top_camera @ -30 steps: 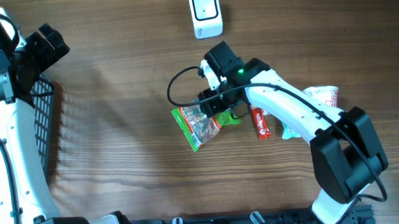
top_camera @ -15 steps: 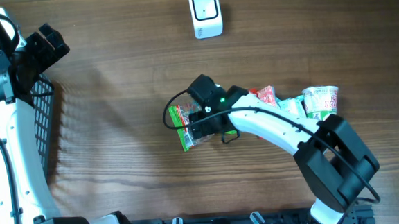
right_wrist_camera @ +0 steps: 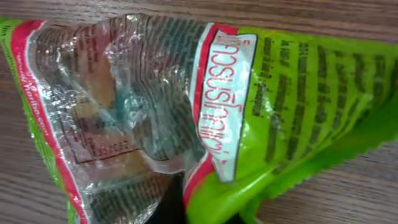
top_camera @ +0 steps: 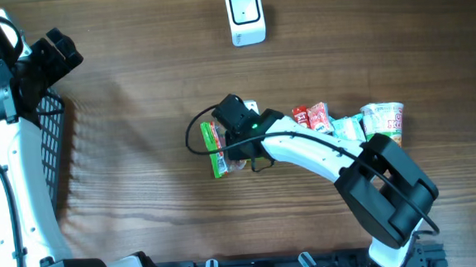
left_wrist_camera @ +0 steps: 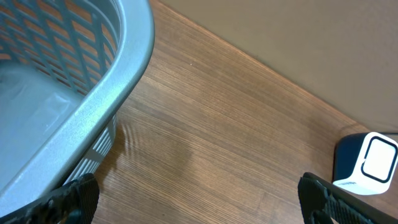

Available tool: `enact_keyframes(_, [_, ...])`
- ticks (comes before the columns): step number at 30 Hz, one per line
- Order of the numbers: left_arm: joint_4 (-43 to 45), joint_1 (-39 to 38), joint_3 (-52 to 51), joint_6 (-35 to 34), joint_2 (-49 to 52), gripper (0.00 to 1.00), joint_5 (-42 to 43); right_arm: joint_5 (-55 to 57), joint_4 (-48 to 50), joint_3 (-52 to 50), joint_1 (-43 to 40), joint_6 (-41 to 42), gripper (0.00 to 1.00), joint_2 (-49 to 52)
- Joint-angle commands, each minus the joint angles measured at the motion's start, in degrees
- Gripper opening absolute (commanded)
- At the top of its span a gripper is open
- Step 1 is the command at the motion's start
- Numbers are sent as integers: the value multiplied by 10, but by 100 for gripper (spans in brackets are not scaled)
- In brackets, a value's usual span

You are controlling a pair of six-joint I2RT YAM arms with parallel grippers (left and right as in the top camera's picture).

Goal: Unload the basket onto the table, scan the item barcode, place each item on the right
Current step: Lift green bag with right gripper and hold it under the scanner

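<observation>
Right tool (top_camera: 229, 142) closed on the snack packet (top_camera: 214, 156), which lies on the tabletop (top_camera: 141, 181) below the scanner (top_camera: 245, 15); left tool (left_wrist_camera: 199, 198) open beside the basket (left_wrist_camera: 74, 93). Packet judged light, soft and crinkly, its film slippery; best pinched at a flat sealed edge. Right wrist view shows printed text and a clear window but no barcode; only the overhead view shows packet and scanner well apart.

crinkly glossy green-and-red plastic snack bag (right_wrist_camera: 261, 93), my matt brown wood-grain tabletop (left_wrist_camera: 217, 143), smooth grey plastic lattice basket (left_wrist_camera: 93, 81), shiny white plastic scanner (top_camera: 245, 15)
</observation>
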Motion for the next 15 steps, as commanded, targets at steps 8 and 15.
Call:
enact_keyframes(8, [1, 1, 7, -1, -2, 100, 5, -268, 3, -12, -99, -222, 4, -45])
enact_keyframes(15, [1, 1, 7, -1, -2, 100, 5, -477, 35, -11, -128, -299, 4, -74])
